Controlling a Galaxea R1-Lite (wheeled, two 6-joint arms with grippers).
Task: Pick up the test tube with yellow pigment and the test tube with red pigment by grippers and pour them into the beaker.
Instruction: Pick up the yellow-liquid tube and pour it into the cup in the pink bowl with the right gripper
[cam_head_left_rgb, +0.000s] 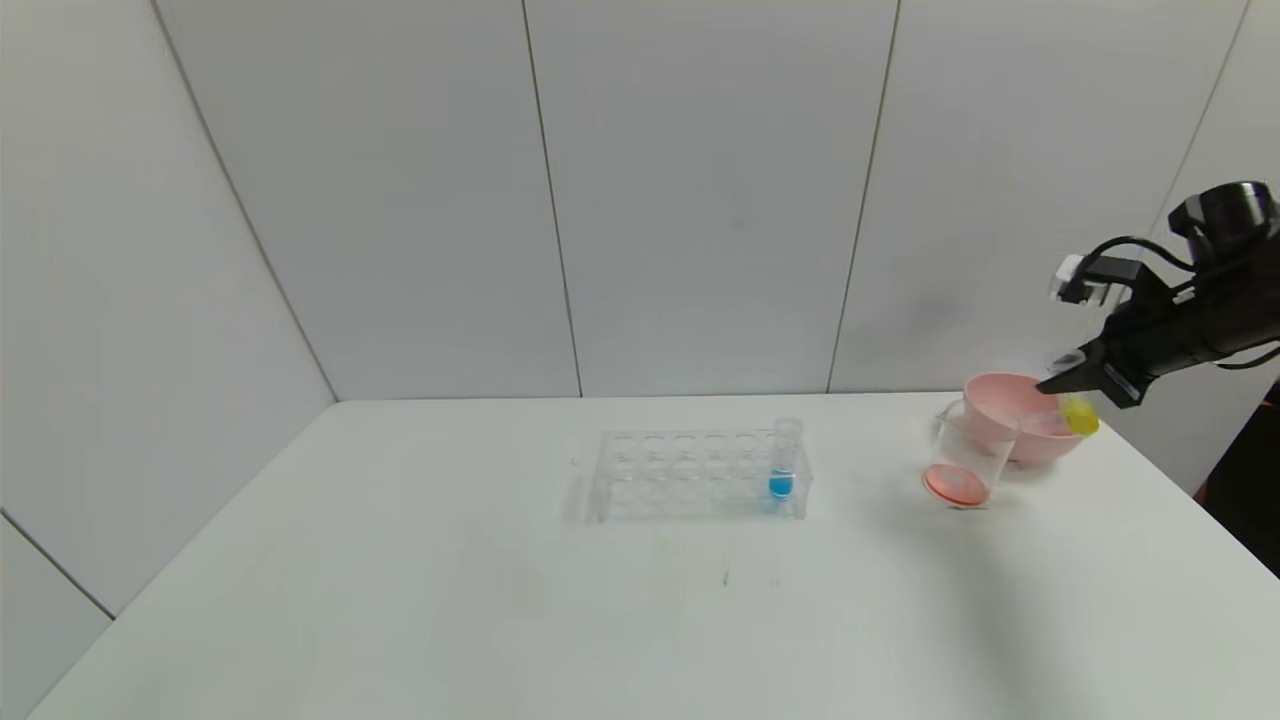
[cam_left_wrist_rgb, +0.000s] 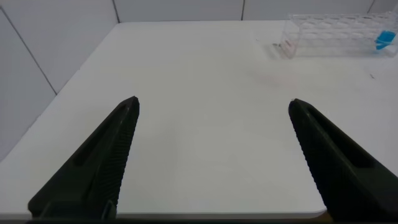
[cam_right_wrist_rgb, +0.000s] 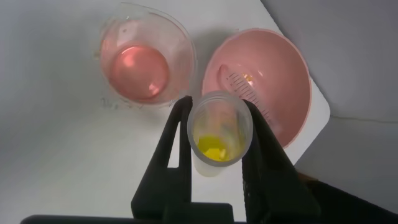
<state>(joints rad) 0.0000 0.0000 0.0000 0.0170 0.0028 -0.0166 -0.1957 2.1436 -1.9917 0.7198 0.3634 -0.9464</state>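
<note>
I have the right gripper (cam_right_wrist_rgb: 214, 134) clamped on the test tube with yellow pigment (cam_right_wrist_rgb: 217, 132), holding it up over the near rim of the pink bowl (cam_head_left_rgb: 1010, 400), just beside the beaker (cam_head_left_rgb: 968, 455). The beaker already carries a shallow red-orange layer, so I judge the red pour done and the yellow one still to come. I see no red tube on the table; a tube-like shape seems to lie inside the bowl, but I cannot be sure.

My worry is aim. The tube hangs nearer the bowl than the beaker mouth, so tipping from here could send yellow into the bowl or onto the table (cam_head_left_rgb: 500, 600). The glass is slick and round; a fast wrist roll could let it slip between the fingers. Swinging low could also clip the beaker's rim and topple it.

The left gripper (cam_left_wrist_rgb: 211, 162) sits parked with fingers spread wide over bare table, well away from the tube rack (cam_head_left_rgb: 700, 475) and its blue tube (cam_head_left_rgb: 783, 470).
</note>
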